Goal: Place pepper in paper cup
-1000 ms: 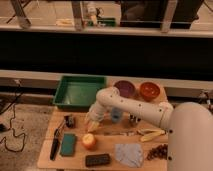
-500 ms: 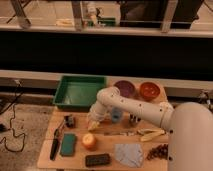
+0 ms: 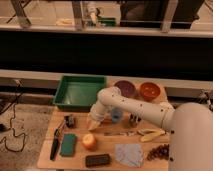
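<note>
My white arm reaches from the lower right across the wooden table (image 3: 45, 159). Its gripper (image 3: 94, 124) points down at the table's left-middle, just in front of the green tray (image 3: 80, 92) and left of a small blue cup (image 3: 117, 115). The gripper is shut and sits low over the tabletop. The pepper is hidden, and I cannot tell whether it sits in the jaws. No paper cup can be made out; the arm covers the spot behind the gripper.
A round orange fruit (image 3: 89, 141) lies just in front of the gripper. A green sponge (image 3: 68, 144), a black utensil (image 3: 56, 142), a dark block (image 3: 97, 160), a cloth (image 3: 129, 154), grapes (image 3: 160, 151), a banana (image 3: 151, 134), a dark cup (image 3: 134, 120) and two bowls (image 3: 150, 91) surround it.
The gripper has closed. The arm has otherwise barely moved, and the other objects lie as before.
</note>
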You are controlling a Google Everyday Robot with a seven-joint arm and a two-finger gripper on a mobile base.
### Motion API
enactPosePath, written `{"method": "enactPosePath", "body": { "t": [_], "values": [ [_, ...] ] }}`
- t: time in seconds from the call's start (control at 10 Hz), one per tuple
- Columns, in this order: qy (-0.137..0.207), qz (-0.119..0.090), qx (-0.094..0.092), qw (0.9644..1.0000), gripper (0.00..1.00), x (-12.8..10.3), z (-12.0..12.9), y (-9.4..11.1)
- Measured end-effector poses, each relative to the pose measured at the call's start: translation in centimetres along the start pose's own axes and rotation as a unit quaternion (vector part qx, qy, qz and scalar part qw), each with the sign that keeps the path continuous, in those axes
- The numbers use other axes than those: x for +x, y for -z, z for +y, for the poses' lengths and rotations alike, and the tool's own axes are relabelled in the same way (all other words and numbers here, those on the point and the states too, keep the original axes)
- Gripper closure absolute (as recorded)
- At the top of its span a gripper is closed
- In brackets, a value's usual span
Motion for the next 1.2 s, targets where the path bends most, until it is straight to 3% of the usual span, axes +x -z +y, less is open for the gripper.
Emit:
{"method": "enactPosePath", "body": {
  "t": [0.4,0.8,1.2],
  "values": [
    [0.017,-0.047,0.007,0.9987,0.93,-2.3,2.6,4.5],
    [0.036,-0.072,0.01,0.9967,0.93,-4.7,3.1,6.0],
    [0.046,-0.091,0.032,0.9943,0.93,-6.5,2.9,9.0]
  ]
}}
